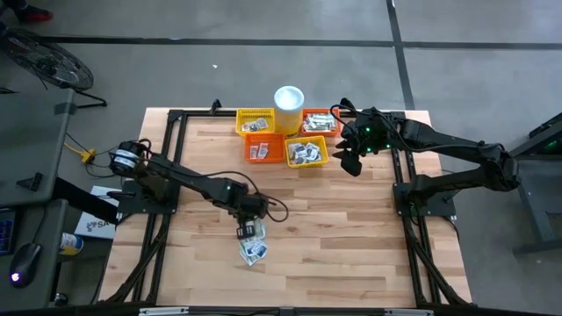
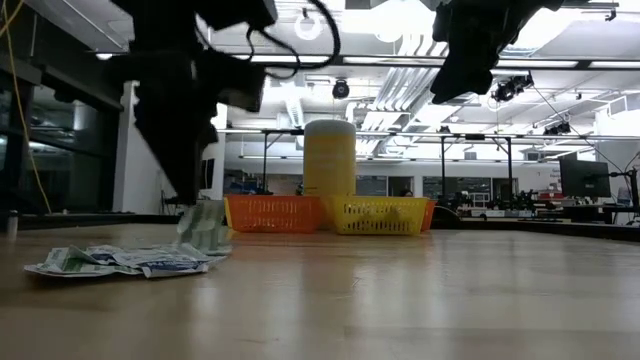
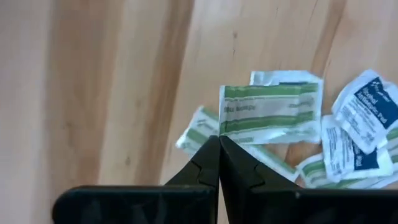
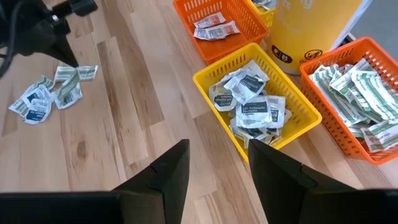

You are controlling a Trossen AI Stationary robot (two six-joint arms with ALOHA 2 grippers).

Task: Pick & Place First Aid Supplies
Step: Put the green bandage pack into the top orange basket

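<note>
Left gripper (image 3: 219, 142) at the near-centre of the table, jaws clenched with the finger tips meeting on the lower edge of a green-striped sachet (image 3: 268, 114); in the low view the same sachet (image 2: 205, 226) hangs upright from the gripper, its lower edge at about table level, so whether it has cleared the wood cannot be told. The grip is on a margin of the packet, not across its middle. Judged from its thin, flat, crinkled form, the sachet should be very light and limp, likely to flex or swing when carried, and its glossy wrapper may slide between smooth fingers; a pinch well in from the sealed edge would hold most securely, and little squeeze should be needed, the contents being soft and not fragile.

Just beside the held sachet, toward the near side, lies the loose pile of sachets (image 1: 253, 251), white, blue-printed and green-striped, partly overlapping, so a neighbour could be dragged along.

Far side of the table: four mesh baskets, already holding sorted packets, grouped around a large yellow tub with a white lid (image 1: 289, 98), among them the yellow basket (image 4: 257, 99) and an orange basket (image 4: 352, 93) to its right.

Right gripper (image 4: 217, 163) waits above the table just to the right of these baskets, jaws parted and holding nothing
</note>
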